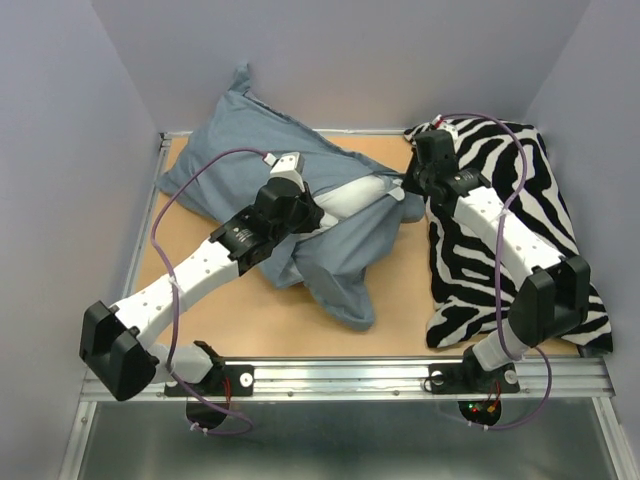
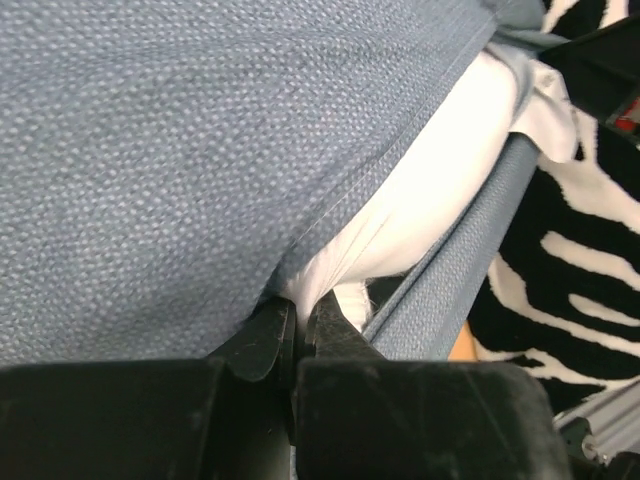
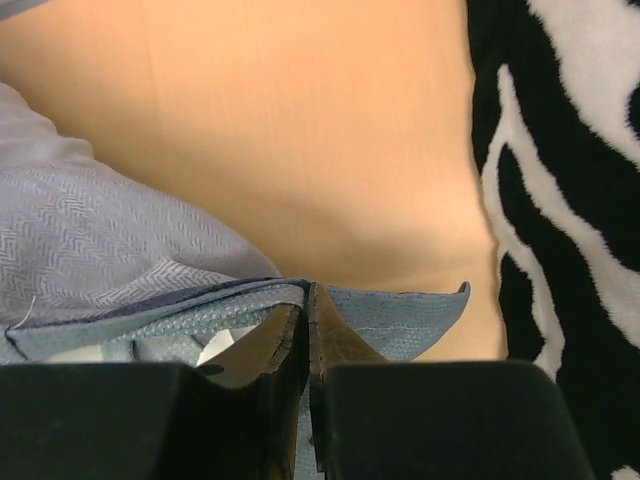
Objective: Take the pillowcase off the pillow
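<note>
Handles soft, limp and light; grip pillowcase (image 1: 250,130) at its open hem. Pinched shut on the pillow (image 2: 440,190) with left hand (image 2: 298,325), on the pillowcase edge with right hand (image 3: 305,320).

- The counter (image 1: 400,310) has a smooth orange-tan wooden top, evenly lit from above, and only soft shadows fall on it.
- A thin metal edging (image 1: 146,215) runs along its left side and on along the far side.
- A broad aluminium rail (image 1: 350,375) spans the near edge.
- In front of the rail lies a dull grey metal sheet (image 1: 330,440) with a faint sheen.
- Plain pale grey-lilac walls close in the space: a back wall (image 1: 340,60), a left wall (image 1: 60,180) and a right wall (image 1: 600,100), all bare.
</note>
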